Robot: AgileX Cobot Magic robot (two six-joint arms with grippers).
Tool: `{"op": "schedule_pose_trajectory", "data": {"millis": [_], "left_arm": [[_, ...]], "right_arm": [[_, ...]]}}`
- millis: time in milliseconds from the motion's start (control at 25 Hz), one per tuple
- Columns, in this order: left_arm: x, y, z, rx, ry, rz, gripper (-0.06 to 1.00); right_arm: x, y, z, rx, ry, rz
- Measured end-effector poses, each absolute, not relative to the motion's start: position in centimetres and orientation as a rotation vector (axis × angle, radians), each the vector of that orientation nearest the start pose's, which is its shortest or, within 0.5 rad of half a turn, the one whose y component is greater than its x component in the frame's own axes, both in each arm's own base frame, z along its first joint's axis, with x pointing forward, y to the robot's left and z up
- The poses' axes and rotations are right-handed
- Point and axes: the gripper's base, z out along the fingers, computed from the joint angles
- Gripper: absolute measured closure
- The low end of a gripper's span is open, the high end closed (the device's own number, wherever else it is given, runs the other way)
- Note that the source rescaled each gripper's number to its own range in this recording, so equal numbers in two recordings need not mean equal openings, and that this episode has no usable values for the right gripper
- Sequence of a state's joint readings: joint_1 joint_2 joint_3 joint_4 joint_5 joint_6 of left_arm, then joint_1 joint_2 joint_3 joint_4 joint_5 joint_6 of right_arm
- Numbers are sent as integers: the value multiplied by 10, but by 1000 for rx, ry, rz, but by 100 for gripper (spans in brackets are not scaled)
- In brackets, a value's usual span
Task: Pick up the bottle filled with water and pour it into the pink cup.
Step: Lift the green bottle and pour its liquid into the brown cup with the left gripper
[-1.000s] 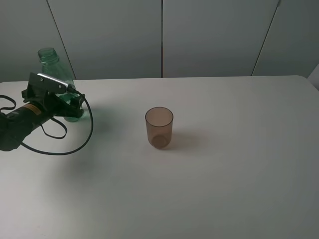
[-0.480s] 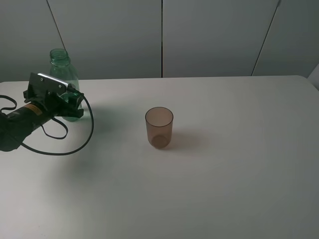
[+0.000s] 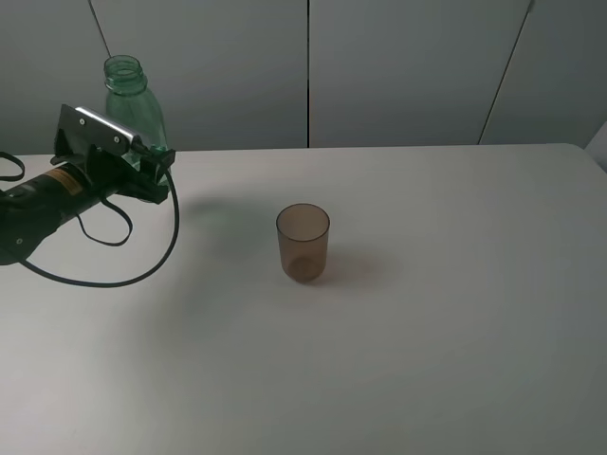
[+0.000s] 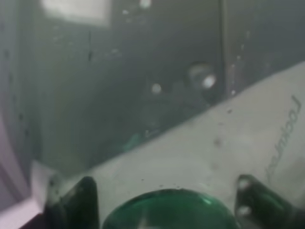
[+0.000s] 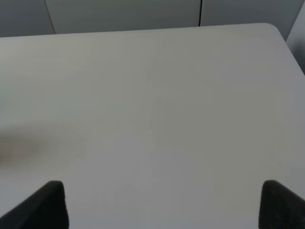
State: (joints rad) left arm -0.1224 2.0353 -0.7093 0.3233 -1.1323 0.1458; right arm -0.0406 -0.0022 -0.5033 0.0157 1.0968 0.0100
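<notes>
The green transparent bottle stands upright and uncapped in my left gripper, which is shut on its body and holds it above the table at the far left. In the left wrist view the bottle's green body sits between the two fingers. The pink cup stands upright on the table, well to the right of the bottle. My right gripper is open and empty over bare table; it does not show in the exterior high view.
The white table reaches back to a grey panelled wall. A black cable loops from the left arm down over the table.
My left gripper has lifted the bottle off the table and carried it up and slightly right. The cup has not moved.
</notes>
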Motion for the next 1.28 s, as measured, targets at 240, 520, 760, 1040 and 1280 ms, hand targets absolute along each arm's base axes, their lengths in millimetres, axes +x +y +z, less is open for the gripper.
{"op": "schedule_pose_trajectory", "data": {"millis": [240,520,760,1040,1280], "left_arm": [[370,-89,148,799,1504,-121,93],[403,-108,179,1014,1409,-28,93],[406,-138,192,1176,1296,13,93],[407,-159,181,1338,1189,32,93],[417,-182,173,1421,1092,44,93]], "right_arm": [[-7,2,275,51,2074,0],[-7,2,275,51,2074,0],[-7,2,275,51,2074,0],[-7,2,275,51,2074,0],[-7,2,275,51,2074,0]]}}
